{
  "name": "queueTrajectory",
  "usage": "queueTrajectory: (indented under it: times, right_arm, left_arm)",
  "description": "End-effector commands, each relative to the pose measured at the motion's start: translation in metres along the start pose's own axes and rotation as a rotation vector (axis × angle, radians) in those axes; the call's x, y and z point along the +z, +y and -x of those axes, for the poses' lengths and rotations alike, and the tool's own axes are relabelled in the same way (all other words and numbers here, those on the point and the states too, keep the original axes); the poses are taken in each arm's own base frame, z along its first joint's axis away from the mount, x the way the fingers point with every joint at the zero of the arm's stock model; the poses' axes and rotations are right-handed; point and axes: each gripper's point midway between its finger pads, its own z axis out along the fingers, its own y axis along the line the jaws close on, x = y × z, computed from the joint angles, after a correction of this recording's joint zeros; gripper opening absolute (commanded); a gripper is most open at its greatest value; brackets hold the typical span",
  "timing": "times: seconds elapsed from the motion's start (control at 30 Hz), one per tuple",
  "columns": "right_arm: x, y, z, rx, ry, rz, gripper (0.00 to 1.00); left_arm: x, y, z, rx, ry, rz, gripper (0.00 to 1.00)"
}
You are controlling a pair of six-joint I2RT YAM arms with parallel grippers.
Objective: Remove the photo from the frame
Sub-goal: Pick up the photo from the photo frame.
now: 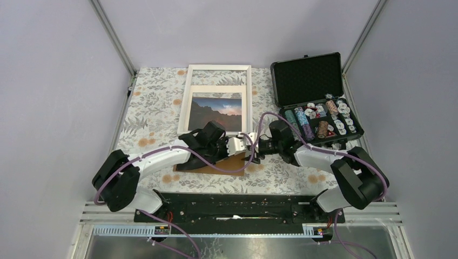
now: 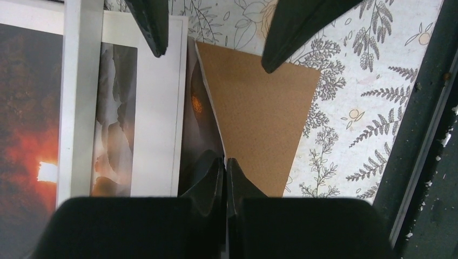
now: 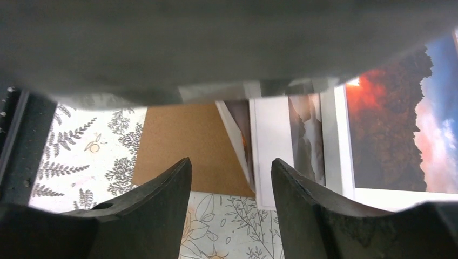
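Left hand (image 2: 225, 161) pinches photo (image 2: 201, 129) edge; right hand (image 3: 231, 162) spread over brown board (image 2: 254, 108).

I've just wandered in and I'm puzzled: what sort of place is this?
Probably a robot test cell in a lab: two arms bolted at a table edge, plain grey walls on metal posts, and props like a picture frame and chip case.

**A robot lab cell**

Plain grey panels (image 1: 54, 81) wall me in on three sides, held by aluminium posts (image 1: 115, 39). A black mounting rail (image 1: 237, 204) carries me at the near edge; only the floral cloth (image 1: 154, 102) looks homely.
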Motion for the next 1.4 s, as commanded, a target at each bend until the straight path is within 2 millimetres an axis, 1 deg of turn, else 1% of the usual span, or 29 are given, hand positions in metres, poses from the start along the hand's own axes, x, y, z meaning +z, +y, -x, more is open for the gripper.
queueTrajectory:
  times: [0.0,0.07,0.17,0.23,0.37,0.53,0.63,0.7,0.73,0.77,0.8,0.87,0.9,0.93,1.03,1.13,1.23,1.33,1.37]
  right_arm:
    - [0.008,-0.014,0.006,-0.062,-0.016,-0.026,0.61]
    - [0.009,-0.014,0.005,-0.054,-0.014,-0.022,0.56]
    - [0.012,-0.018,0.005,-0.019,-0.015,-0.035,0.46]
    - [0.014,-0.020,0.005,0.000,-0.015,-0.035,0.45]
    - [0.017,-0.018,0.007,0.002,-0.026,-0.024,0.48]
    - [0.021,-0.013,0.008,0.006,-0.033,0.004,0.44]
    - [0.023,-0.012,0.010,0.006,-0.035,0.010,0.34]
    - [0.024,-0.014,0.013,0.014,-0.037,0.006,0.18]
    - [0.024,-0.015,0.014,0.020,-0.036,0.000,0.07]
    - [0.024,-0.018,0.014,0.027,-0.033,-0.010,0.00]
    - [0.024,-0.020,0.016,0.034,-0.031,-0.020,0.00]
    - [0.023,-0.025,0.019,0.044,-0.029,-0.035,0.00]
    - [0.023,-0.026,0.021,0.048,-0.031,-0.040,0.00]
    - [0.022,-0.028,0.023,0.051,-0.033,-0.047,0.00]
    - [0.020,-0.036,0.028,0.075,-0.037,-0.090,0.00]
    - [0.018,-0.037,0.031,0.101,-0.041,-0.106,0.00]
    - [0.015,-0.035,0.034,0.110,-0.046,-0.113,0.00]
    - [0.011,-0.036,0.035,0.131,-0.045,-0.133,0.00]
    - [0.011,-0.036,0.036,0.137,-0.045,-0.135,0.00]
  left_arm:
    - [-0.011,0.006,0.029,0.081,-0.133,0.025,0.00]
    - [-0.014,0.007,0.031,0.096,-0.153,0.037,0.00]
    - [-0.019,0.006,0.033,0.128,-0.179,0.046,0.00]
    - [-0.019,0.007,0.031,0.135,-0.185,0.063,0.00]
    - [-0.019,0.006,0.030,0.138,-0.182,0.063,0.00]
    - [-0.022,0.012,0.032,0.132,-0.196,0.105,0.00]
    - [-0.026,0.016,0.033,0.142,-0.220,0.148,0.00]
    - [-0.029,0.015,0.032,0.147,-0.227,0.153,0.00]
    - [-0.030,0.015,0.030,0.141,-0.222,0.160,0.00]
    - [-0.032,0.015,0.028,0.130,-0.211,0.165,0.06]
    - [-0.034,0.016,0.024,0.116,-0.195,0.174,0.13]
    - [-0.039,0.016,0.013,0.080,-0.176,0.181,0.32]
    - [-0.041,0.015,0.005,0.061,-0.169,0.182,0.42]
    - [-0.044,0.014,-0.002,0.050,-0.167,0.184,0.48]
    - [-0.048,0.013,-0.021,0.050,-0.161,0.214,0.59]
    - [-0.046,0.013,-0.033,0.035,-0.139,0.218,0.61]
    - [-0.046,0.023,-0.040,-0.001,-0.122,0.245,0.61]
    - [-0.043,0.027,-0.048,0.008,-0.091,0.244,0.56]
    - [-0.042,0.028,-0.052,0.014,-0.074,0.248,0.50]
